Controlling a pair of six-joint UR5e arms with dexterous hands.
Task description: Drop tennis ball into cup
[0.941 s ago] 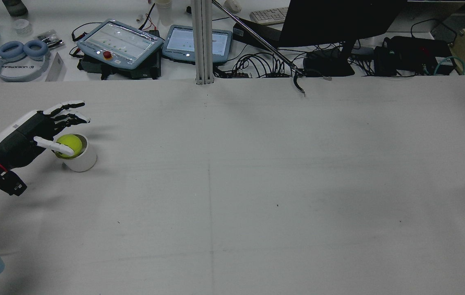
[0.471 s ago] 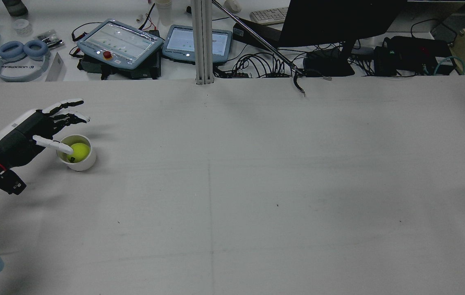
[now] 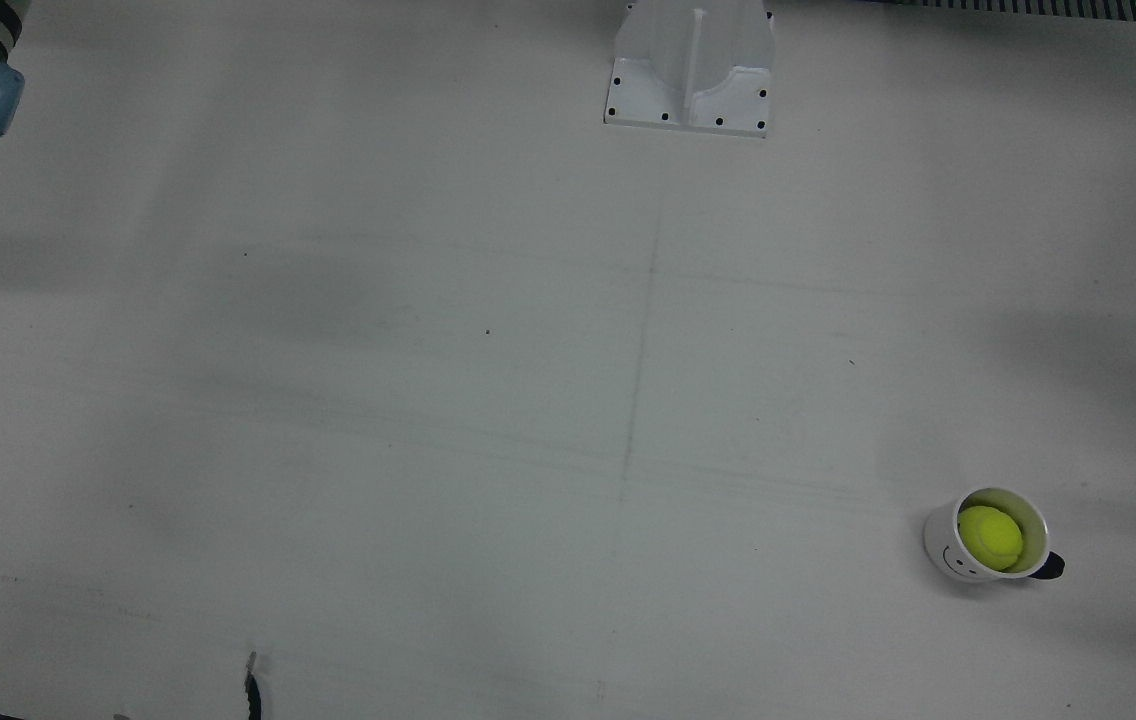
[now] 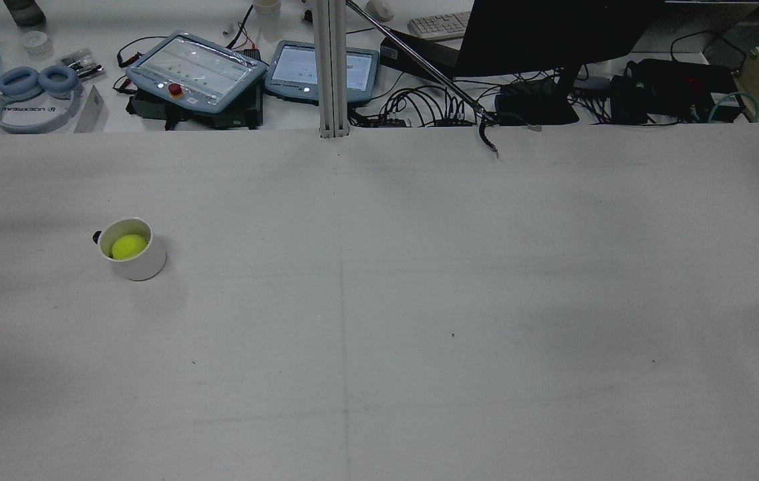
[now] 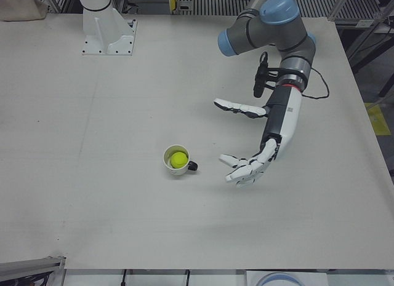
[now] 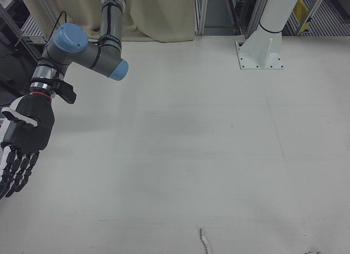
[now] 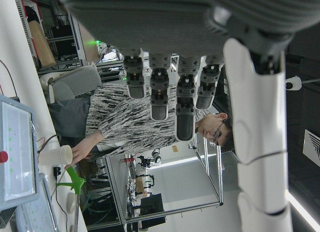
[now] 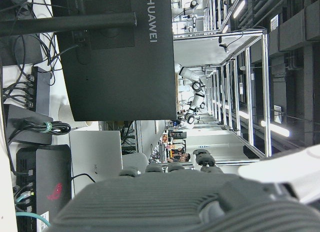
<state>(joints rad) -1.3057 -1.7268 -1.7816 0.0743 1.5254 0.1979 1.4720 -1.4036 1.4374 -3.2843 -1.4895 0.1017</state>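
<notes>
A yellow-green tennis ball point(image 4: 128, 246) lies inside a white cup point(image 4: 143, 266) with a dark handle, upright on the table's left side in the rear view. Both show in the front view, ball point(image 3: 990, 537) in cup point(image 3: 940, 548), and in the left-front view, ball point(image 5: 178, 159) in cup point(image 5: 168, 167). My left hand point(image 5: 274, 133) is open and empty, fingers spread, raised beside the cup on its handle side and apart from it. My right hand point(image 6: 24, 131) is open and empty, far from the cup on the other half of the table.
A white pedestal point(image 3: 690, 65) is bolted at the table's robot side. Beyond the far edge in the rear view stand two tablets point(image 4: 196, 70), a black monitor point(image 4: 553, 33), headphones point(image 4: 35, 93) and cables. A loose cable end point(image 4: 488, 140) hangs over that edge.
My left hand has drawn back from over the cup and left the rear view. The ball has settled into the cup, which shifted slightly right.
</notes>
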